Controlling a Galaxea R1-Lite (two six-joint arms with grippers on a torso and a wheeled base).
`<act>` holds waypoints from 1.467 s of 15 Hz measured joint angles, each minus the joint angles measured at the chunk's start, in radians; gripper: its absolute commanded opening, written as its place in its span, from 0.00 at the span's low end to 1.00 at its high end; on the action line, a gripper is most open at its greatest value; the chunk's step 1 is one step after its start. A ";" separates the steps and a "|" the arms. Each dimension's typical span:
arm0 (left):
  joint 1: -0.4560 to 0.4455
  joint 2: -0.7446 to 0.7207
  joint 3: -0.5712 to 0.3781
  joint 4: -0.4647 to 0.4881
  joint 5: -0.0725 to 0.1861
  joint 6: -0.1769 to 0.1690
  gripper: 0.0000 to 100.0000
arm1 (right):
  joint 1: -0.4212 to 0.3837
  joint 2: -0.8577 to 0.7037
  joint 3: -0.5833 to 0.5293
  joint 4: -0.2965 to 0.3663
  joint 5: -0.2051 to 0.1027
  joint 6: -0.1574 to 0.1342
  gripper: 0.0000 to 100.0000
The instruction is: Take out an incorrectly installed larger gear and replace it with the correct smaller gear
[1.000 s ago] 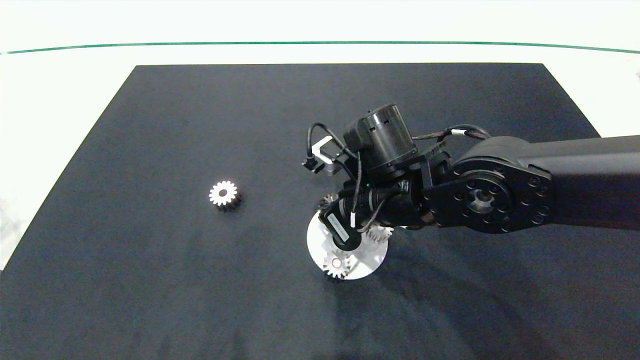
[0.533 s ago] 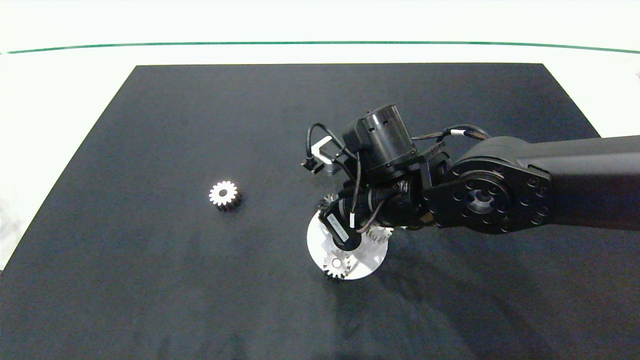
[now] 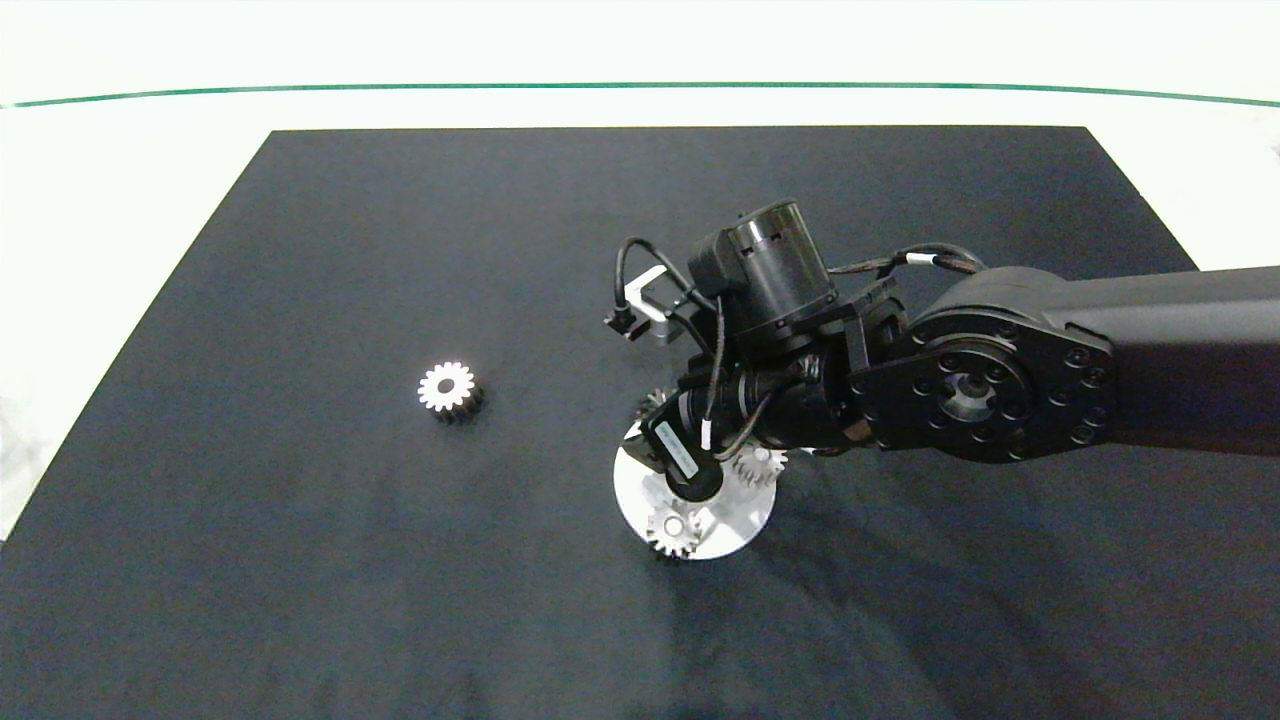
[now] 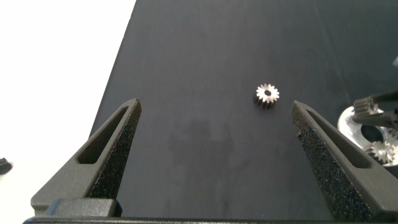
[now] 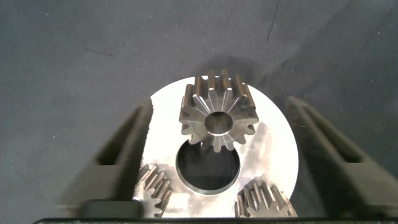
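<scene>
The right tool (image 5: 217, 162) is hanging wide open over the round white plate (image 5: 273, 168), its fingers straddling the smaller gear (image 5: 217, 118) standing there beside two small gears (image 5: 261, 200). The left tool (image 4: 217, 162) is also gaping open, facing the larger gear (image 3: 449, 389) lying alone on the dark surface (image 3: 400, 250).

My left gripper (image 4: 214, 146) hangs over the black mat (image 4: 205, 50) with its fingers (image 4: 115, 143) spread wide. Between them, farther off, I see a lone gear (image 4: 267, 94) lying flat. At the view's edge sits a white disc (image 4: 360, 124) carrying three gears (image 4: 382, 151).
</scene>
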 measured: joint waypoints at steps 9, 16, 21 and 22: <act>-0.001 -0.003 0.017 0.009 0.000 -0.007 1.00 | -0.025 -0.149 0.037 0.085 -0.001 -0.001 1.00; 0.000 -0.010 0.041 0.008 0.000 -0.008 1.00 | -0.089 -0.179 0.063 0.064 -0.001 -0.001 1.00; -0.001 -0.013 0.043 0.007 0.000 -0.007 1.00 | -0.084 -0.115 0.033 0.029 -0.001 -0.002 1.00; -0.002 -0.014 0.043 0.007 0.000 -0.007 1.00 | -0.083 -0.101 0.019 0.029 -0.001 -0.002 1.00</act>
